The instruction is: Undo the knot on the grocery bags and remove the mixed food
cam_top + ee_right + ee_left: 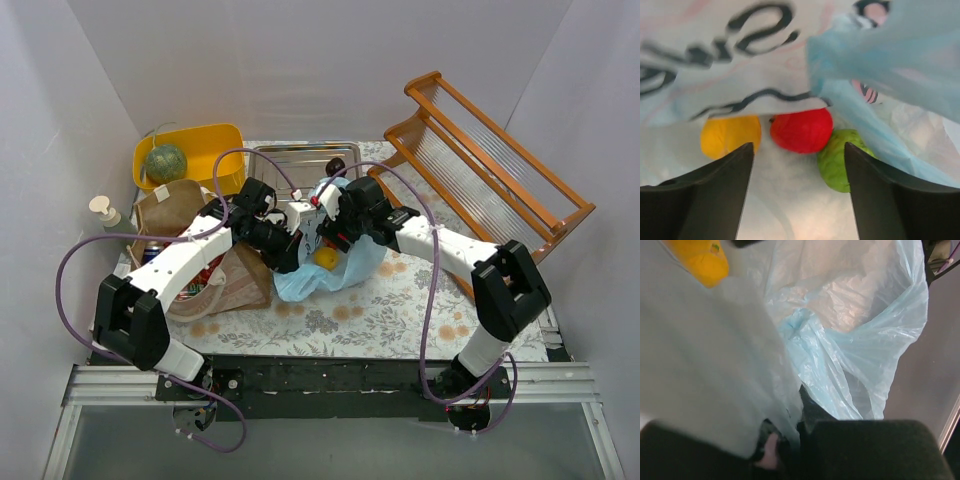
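The light blue plastic bag [345, 272] lies open at mid-table, its cartoon-printed film [740, 60] hanging over the mouth. Inside lie a yellow fruit [730, 136], a red round fruit [802, 129] and a green item [839, 165]. My left gripper [790, 432] is shut on a fold of the bag's film [840, 340] at its left rim. My right gripper [797, 150] is open just in front of the red fruit, with nothing between its fingers. The brown paper bag [185, 215] stands to the left, under my left arm. The netted green melon [165, 162] sits in the yellow tub [215, 140].
A metal tray [300, 158] lies behind the blue bag. A wooden rack [490, 170] fills the back right. A pump soap bottle [105, 212] stands by the left wall. The floral tablecloth [400, 310] shows in front of the bags.
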Robot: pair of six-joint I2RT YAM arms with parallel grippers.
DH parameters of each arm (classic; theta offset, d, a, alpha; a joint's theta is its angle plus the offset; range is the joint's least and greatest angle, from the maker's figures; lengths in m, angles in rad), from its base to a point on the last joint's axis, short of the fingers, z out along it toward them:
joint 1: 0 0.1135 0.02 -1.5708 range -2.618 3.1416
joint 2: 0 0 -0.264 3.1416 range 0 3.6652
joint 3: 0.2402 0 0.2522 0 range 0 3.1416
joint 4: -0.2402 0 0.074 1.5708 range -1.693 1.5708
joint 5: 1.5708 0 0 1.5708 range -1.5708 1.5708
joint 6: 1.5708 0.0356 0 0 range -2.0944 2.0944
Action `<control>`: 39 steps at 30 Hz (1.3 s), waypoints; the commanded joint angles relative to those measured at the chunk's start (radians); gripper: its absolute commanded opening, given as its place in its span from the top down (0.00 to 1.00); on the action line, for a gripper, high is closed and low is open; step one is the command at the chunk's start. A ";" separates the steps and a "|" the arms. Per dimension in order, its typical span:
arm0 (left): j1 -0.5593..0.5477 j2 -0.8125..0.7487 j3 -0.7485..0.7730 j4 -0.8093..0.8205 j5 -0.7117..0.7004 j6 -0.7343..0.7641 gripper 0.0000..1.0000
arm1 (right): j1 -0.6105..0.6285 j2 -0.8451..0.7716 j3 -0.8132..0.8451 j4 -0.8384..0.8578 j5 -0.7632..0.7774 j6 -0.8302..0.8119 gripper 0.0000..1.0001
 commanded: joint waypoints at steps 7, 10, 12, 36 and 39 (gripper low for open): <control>0.009 0.017 0.011 -0.003 0.037 -0.014 1.00 | -0.058 0.250 0.189 0.062 -0.052 0.169 0.11; 0.009 0.016 0.011 -0.008 0.031 -0.016 1.00 | -0.065 0.293 0.198 0.035 -0.065 0.172 0.11; 0.009 0.013 0.009 -0.009 0.020 -0.014 1.00 | -0.067 0.291 0.176 0.030 -0.059 0.183 0.10; 0.033 0.020 0.001 0.104 -0.098 -0.056 1.00 | -0.096 -0.151 0.244 -0.415 -0.580 0.114 0.78; 0.035 0.011 0.020 0.086 -0.135 -0.059 0.66 | -0.107 -0.158 0.321 -0.361 -0.609 0.146 0.79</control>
